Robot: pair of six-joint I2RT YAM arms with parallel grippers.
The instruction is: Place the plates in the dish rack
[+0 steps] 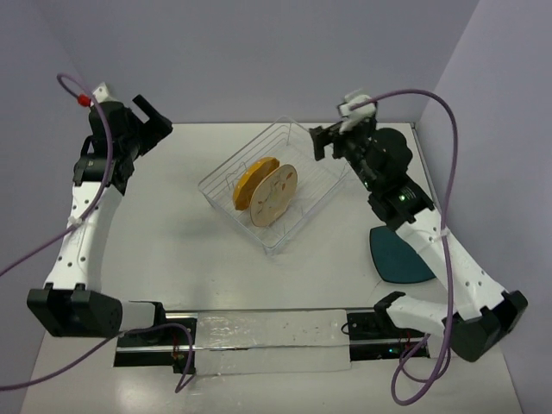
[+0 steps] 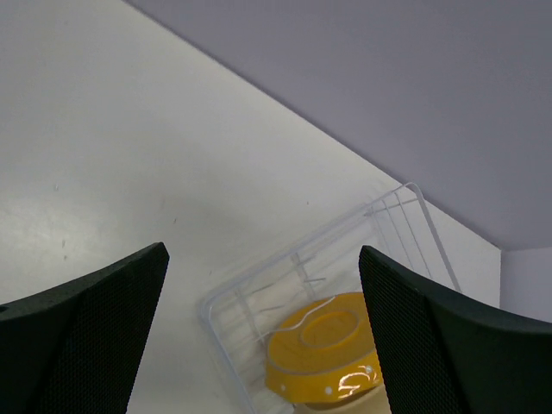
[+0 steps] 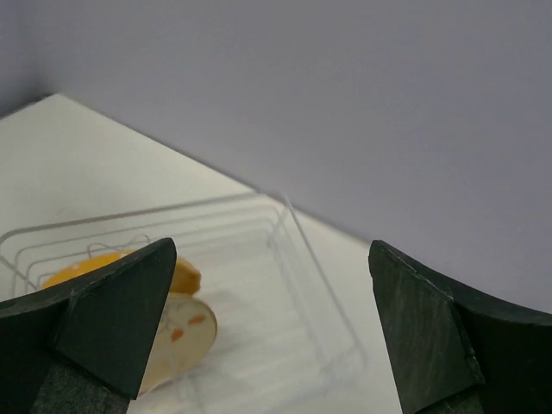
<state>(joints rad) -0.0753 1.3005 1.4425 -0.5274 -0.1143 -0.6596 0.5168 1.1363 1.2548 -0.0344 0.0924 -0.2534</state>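
The dish rack (image 1: 297, 222) sits mid-table, a silver-white wire basket. The orange-yellow plate (image 1: 247, 180) and the beige patterned plate (image 1: 274, 195) stand on edge side by side inside it. The dark teal plate (image 1: 398, 255) lies flat on the table at the right, partly under my right arm. My left gripper (image 1: 148, 119) is open and empty, raised at the far left, away from the rack. My right gripper (image 1: 332, 138) is open and empty, high above the rack's far right corner. The left wrist view shows the rack (image 2: 226, 304) and orange-yellow plate (image 2: 323, 349); the right wrist view shows the rack (image 3: 297, 237) and beige plate (image 3: 177, 335).
Purple-grey walls close off the back and right of the table (image 1: 181, 233). A clear strip (image 1: 267, 332) lies along the near edge between the arm bases. Purple cables loop from both arms.
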